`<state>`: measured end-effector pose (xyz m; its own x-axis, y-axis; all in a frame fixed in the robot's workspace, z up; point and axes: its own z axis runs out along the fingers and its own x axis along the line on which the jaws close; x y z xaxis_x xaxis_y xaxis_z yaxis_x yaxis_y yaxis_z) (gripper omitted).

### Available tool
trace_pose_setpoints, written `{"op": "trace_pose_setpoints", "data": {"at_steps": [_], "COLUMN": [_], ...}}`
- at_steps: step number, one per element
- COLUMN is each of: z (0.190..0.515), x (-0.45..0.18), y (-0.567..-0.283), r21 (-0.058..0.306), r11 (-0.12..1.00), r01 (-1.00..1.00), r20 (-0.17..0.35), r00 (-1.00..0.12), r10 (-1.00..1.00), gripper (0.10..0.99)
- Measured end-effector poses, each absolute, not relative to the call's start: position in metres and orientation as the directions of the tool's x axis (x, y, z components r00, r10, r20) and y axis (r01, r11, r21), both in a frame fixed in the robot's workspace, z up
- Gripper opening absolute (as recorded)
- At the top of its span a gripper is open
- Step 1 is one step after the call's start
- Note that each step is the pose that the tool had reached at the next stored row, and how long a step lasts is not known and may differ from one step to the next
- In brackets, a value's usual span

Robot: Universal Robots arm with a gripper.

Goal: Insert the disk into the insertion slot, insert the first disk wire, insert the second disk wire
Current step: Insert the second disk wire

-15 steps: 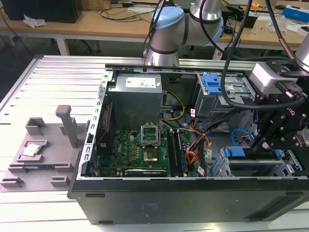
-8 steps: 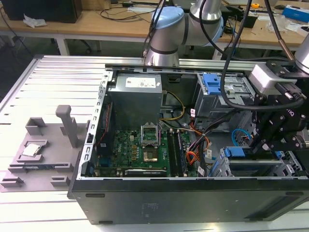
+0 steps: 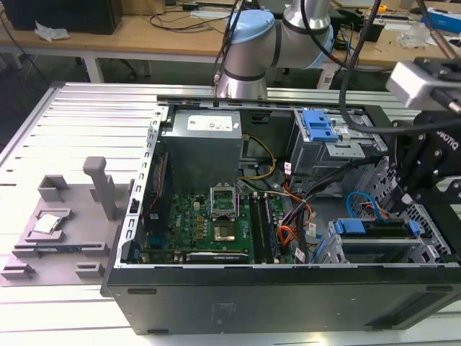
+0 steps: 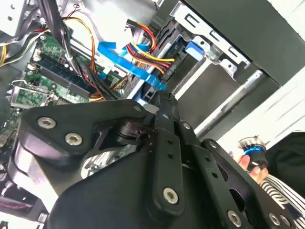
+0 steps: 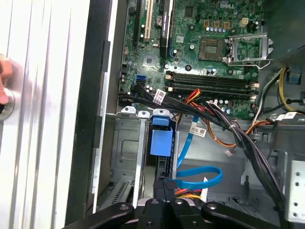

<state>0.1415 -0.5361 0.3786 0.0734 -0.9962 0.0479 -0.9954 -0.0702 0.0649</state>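
Just beyond the fingers [image 5: 164, 188], second disk wire [image 5: 200, 177].

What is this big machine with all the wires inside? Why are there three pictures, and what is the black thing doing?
It is an open computer case lying on a metal table, and a robot arm is working inside it. The exterior view comes from a camera standing apart, so you see everything at once. Both wrist views come from cameras that ride on the arm, so they look right into the case.

The black thing is the arm's gripper, its hand. In the second wrist view it sits close by the second disk wire, a bright blue cable, and the first disk wire, a bundle of red, orange and black wires.

The disk, in its blue frame, already sits in the insertion slot, a grey metal cage. The green board is the computer's main board.
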Motion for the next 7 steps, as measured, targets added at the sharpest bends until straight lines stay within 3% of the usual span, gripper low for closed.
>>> {"op": "trace_pose_setpoints", "data": {"at_steps": [7], "z": [0.3833], "x": [0.1414], "y": [-0.5361], "r21": [0.065], "r11": [-0.070], "r01": [-0.995], "r20": [0.048], "r00": [0.073], "r10": [-0.996], "gripper": [0.106]}}
